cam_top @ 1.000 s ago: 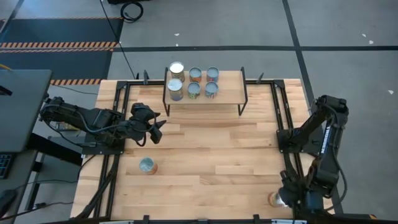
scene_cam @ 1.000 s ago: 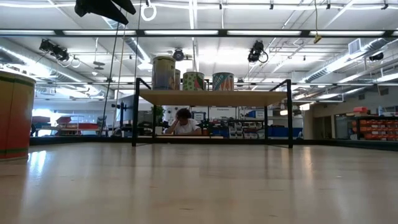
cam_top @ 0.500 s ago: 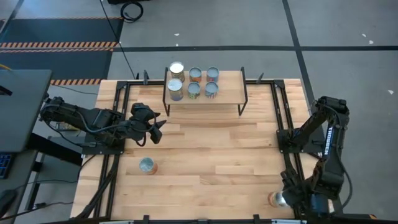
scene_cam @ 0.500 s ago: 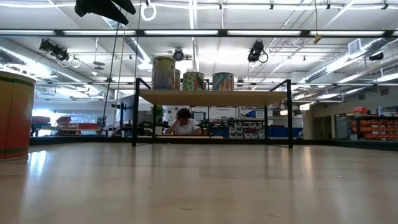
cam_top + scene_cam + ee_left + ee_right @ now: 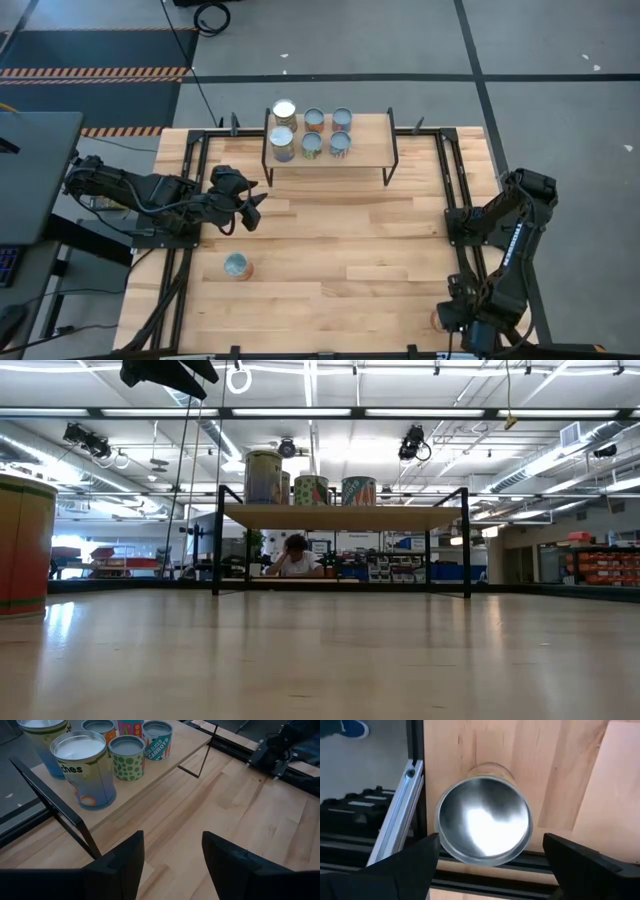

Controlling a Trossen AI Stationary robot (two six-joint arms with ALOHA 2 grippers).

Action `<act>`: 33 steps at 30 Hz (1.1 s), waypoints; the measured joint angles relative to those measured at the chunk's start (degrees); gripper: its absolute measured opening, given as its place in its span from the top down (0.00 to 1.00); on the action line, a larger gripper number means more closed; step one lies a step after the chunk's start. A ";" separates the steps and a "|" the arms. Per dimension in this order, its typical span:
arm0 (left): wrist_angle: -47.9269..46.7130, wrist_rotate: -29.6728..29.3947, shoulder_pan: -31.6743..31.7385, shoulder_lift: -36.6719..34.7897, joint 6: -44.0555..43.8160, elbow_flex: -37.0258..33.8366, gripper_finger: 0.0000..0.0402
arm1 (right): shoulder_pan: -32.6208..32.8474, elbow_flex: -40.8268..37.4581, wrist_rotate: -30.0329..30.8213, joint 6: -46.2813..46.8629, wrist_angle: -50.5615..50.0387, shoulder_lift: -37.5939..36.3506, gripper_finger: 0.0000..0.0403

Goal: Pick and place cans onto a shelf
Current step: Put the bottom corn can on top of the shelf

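1. The wooden table point(image 5: 340, 250) was seen whole only from above; in the low view its far corners were cut off.
2. The shelf point(image 5: 365, 150) stood at the table's far edge, with six cans grouped on its left part; from table height several of these were hidden behind one another.
3. The left gripper point(image 5: 250, 210) was held above the table just in front of the shelf's left end, its fingers point(image 5: 120, 865) parted with nothing between them.
4. The right gripper point(image 5: 487, 855) was lowered at the table's near right corner, fingers spread wide on either side of a can point(image 5: 484, 822); contact could not be made out, and from above that can was mostly hidden under the arm.
5. A lone can point(image 5: 237, 266) stood on the near left of the table.
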 joint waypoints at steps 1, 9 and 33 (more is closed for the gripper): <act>0.02 0.00 0.00 0.00 0.00 0.00 0.49 | 0.00 0.00 0.09 0.26 -0.02 -0.02 0.11; 0.00 0.00 0.02 0.00 0.00 0.00 0.49 | -0.26 0.00 0.47 -1.35 1.14 -0.07 0.11; 0.00 0.00 0.01 0.00 0.00 0.00 0.49 | 0.71 -5.62 -3.21 3.94 4.31 -0.07 0.10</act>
